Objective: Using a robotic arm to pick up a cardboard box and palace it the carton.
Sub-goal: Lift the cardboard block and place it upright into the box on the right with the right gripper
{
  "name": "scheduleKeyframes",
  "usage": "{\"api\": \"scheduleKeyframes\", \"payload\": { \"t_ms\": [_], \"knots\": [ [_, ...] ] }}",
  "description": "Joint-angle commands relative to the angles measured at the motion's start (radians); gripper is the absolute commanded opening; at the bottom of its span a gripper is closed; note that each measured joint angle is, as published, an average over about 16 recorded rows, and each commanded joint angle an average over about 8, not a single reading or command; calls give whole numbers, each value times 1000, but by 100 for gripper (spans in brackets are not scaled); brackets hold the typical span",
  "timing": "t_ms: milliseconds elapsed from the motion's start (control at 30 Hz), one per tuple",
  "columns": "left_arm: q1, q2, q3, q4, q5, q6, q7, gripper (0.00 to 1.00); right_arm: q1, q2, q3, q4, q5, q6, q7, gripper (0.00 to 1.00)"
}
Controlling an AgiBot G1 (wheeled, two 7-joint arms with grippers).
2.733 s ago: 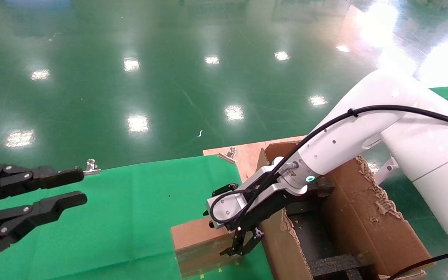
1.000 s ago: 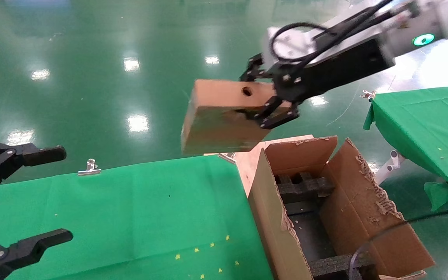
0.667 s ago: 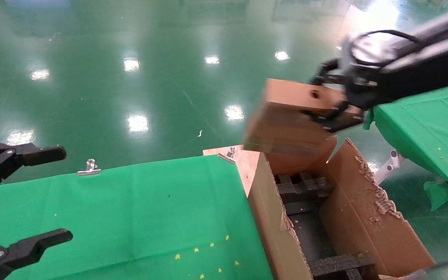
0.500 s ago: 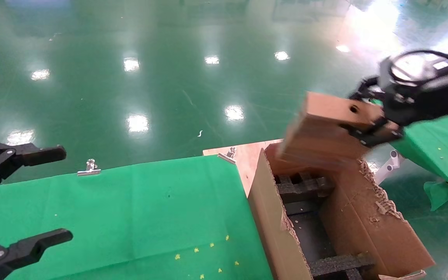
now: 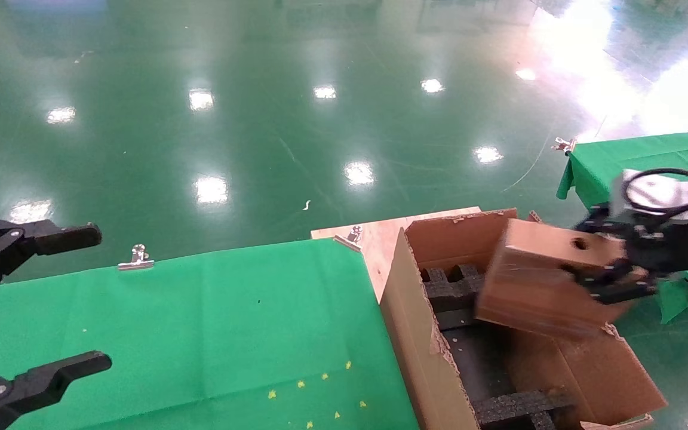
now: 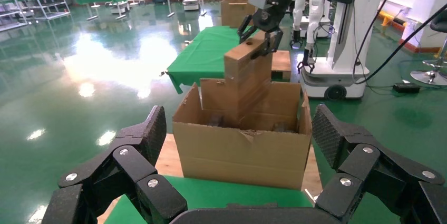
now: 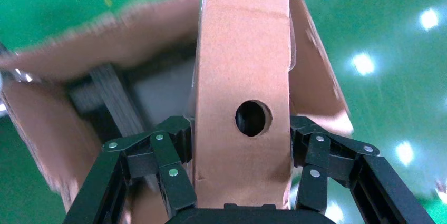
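Currently the right gripper (image 5: 610, 272) is clamped on the box (image 5: 544, 280), airborne over the carton (image 5: 421, 334) mouth, at 3 o'clock; lowering and release remain. Left gripper (image 5: 51, 298) parked, fingers apart.

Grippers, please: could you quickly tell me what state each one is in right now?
Left gripper: open, empty, parked above the green table.
Right gripper: shut on the cardboard box, over the carton.

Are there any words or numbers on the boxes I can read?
None can be read.
The cardboard box, held by the right gripper over the carton: plain brown with a round hole, no print showing.
The carton: no readable print.
The left gripper, parked over the green cloth: no label.
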Motion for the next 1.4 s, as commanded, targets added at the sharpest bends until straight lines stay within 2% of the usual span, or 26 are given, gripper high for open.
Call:
{"api": "scheduleKeyframes", "payload": {
  "t_ms": [33, 433, 533, 633, 800, 1033, 1233, 1400],
  "knots": [
    [0, 0, 0, 0, 0, 0, 0, 100, -12, 3, -7, 5, 17, 7, 9, 0],
    [0, 0, 0, 0, 0, 0, 0, 100, -12, 0, -4, 0, 15, 9, 11, 0],
    [0, 0, 0, 0, 0, 0, 0, 100, -22, -1, -11, -7, 6, 22, 42, 0],
    [0, 0, 0, 0, 0, 0, 0, 100, -41, 1, -25, -8, -14, 55, 119, 0],
    [0, 0, 0, 0, 0, 0, 0, 100, -77, 21, -53, 42, -81, 149, 355, 0],
    [0, 0, 0, 0, 0, 0, 0, 100, -124, 75, -91, 218, -190, 268, 806, 0],
    [0, 0, 0, 0, 0, 0, 0, 100, -155, 90, -124, 375, -333, 317, 1199, 0],
    [0, 0, 0, 0, 0, 0, 0, 100, -179, 59, -148, 415, -439, 331, 1439, 0]
  ]
}}
